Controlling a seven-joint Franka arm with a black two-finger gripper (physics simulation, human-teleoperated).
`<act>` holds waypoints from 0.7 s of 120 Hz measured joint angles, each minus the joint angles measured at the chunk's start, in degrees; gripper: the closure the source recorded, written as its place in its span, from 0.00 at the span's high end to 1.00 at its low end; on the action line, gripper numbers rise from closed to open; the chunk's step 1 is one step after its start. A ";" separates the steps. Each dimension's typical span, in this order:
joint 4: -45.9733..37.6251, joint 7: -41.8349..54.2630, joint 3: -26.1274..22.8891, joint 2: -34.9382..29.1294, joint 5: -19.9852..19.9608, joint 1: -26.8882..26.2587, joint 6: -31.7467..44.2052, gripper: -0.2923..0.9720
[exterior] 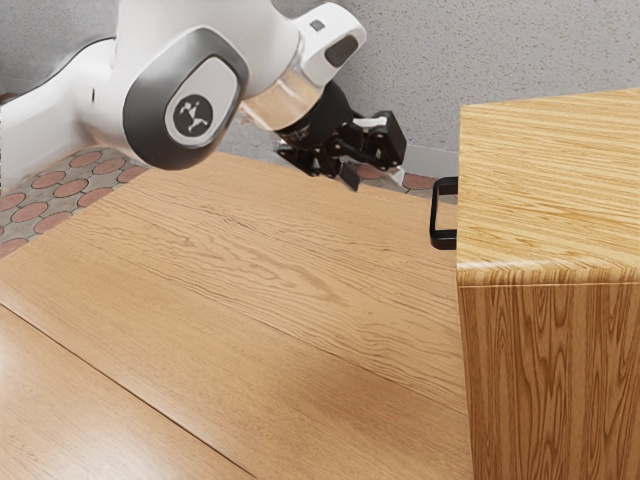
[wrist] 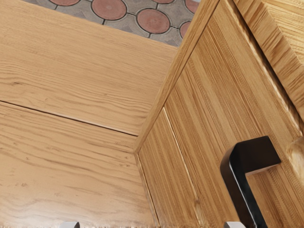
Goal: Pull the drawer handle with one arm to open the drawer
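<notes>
The black two-finger gripper point(exterior: 328, 168) hangs open above the table, its jaws spread and holding nothing. In the wrist view two pale fingertips point(wrist: 70, 224) show well apart. It sits on one glossy white arm point(exterior: 180, 80) with rounded grey joint caps.

The single drawer handle point(exterior: 443, 212) is to the exterior view's right of the gripper and slightly lower, apart from it. It is a slim, matte black bar with squared corners, standing off the cabinet's front.

The one cabinet point(exterior: 550, 330) is a box of strongly grained light oak with sharp edges. It stands on a table point(exterior: 250, 300) of similar wood, laid in wide planks.

The wrist view shows the cabinet front face on — vertical grain, a thin seam outlining the drawer front point(wrist: 204, 142), and the handle's bent end. The exterior view shows that front only edge-on, but adds a speckled grey wall point(exterior: 520, 50). Both show floor tiles point(exterior: 60, 190) — grey with red discs.
</notes>
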 joint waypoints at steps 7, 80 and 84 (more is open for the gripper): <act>-0.02 0.00 -0.10 0.01 -0.02 -0.83 0.00 0.51; -0.18 -0.03 -0.45 1.78 -0.22 -5.60 0.00 0.51; -0.18 -0.04 -0.40 1.81 -0.22 -5.72 0.00 0.51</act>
